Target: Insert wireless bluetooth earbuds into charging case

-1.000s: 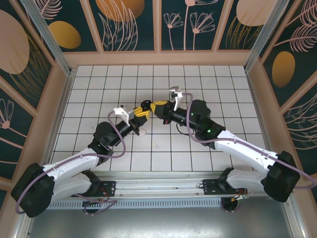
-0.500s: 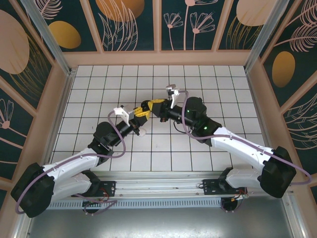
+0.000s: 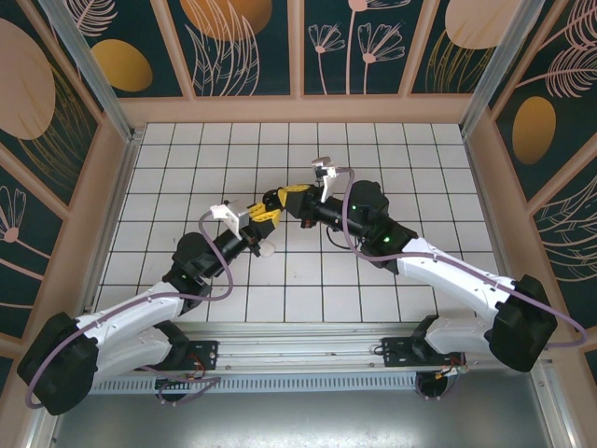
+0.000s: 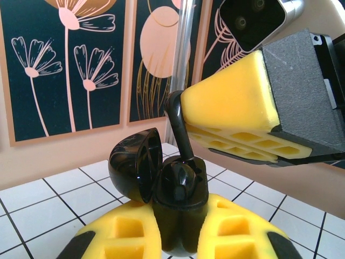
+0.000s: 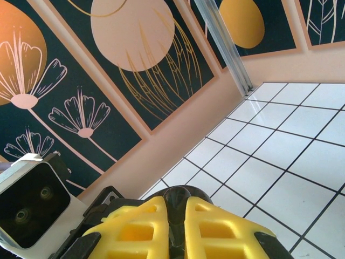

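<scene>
The charging case (image 4: pixel 173 208) and the earbud (image 4: pixel 180 135) are smooth, glossy black plastic. The left gripper (image 4: pixel 175 232) has matt yellow plastic jaws with waffled recesses. At two o'clock, a grey pad (image 4: pixel 299 91) looks coarse and foamy. The tabletop (image 5: pixel 291 162) tiles are glossy white

- This is a robot test cell of the kind found in a lab. Two white and black robot arms, the left arm (image 3: pixel 140 317) and the right arm (image 3: pixel 457 280), are bolted to a metal rail (image 3: pixel 298 369) along the bottom edge of the top view.
- The counter (image 3: pixel 187 159) is a white surface ruled with a black grid and boxed in on three sides.
- The walls (image 3: pixel 242 47) are printed panels, dark teal with peach flowers and orange discs, set in pale frames like a staged backdrop.
- Bare aluminium posts (image 3: pixel 84 65) stand at the upper left and upper right corners.
- Purple cables (image 3: pixel 345 219) loop loosely along the arms.
- A small camera block (image 4: pixel 253 21) sits at the upper right of the left wrist view.
</scene>
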`<state>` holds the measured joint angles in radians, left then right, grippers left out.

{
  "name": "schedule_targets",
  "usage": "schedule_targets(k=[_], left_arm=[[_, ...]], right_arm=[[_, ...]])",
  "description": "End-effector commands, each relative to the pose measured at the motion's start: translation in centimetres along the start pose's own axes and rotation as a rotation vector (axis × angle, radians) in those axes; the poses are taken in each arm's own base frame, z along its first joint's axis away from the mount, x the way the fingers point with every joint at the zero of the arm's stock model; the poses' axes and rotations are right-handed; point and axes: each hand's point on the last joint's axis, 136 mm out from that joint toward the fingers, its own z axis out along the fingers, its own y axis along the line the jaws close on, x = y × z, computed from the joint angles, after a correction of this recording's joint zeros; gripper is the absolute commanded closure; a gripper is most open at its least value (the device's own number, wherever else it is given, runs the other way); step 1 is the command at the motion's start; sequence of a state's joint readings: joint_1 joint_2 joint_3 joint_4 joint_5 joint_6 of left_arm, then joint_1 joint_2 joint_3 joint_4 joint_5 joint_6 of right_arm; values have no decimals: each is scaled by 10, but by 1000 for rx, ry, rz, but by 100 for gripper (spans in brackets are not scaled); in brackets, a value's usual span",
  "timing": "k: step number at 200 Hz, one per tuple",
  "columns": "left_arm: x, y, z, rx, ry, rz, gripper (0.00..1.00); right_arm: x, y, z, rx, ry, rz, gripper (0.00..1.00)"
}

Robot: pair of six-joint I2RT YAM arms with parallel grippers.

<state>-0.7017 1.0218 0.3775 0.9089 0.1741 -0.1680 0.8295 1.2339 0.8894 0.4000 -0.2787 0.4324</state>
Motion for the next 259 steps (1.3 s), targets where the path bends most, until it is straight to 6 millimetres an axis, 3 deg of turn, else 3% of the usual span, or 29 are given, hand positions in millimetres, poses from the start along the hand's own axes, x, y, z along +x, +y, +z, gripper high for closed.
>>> schedule_targets(k=[1, 173, 259], left_arm=[[-11, -3, -2, 10, -40, 13, 100], [-18, -6, -4, 21, -63, 6, 100], [-27, -5, -8, 3, -88, 15, 100]], right_arm=[[-1, 4, 1, -17, -12, -13, 88], [27, 19, -7, -133, 77, -32, 88], [30, 19, -14, -122, 93, -111, 87]])
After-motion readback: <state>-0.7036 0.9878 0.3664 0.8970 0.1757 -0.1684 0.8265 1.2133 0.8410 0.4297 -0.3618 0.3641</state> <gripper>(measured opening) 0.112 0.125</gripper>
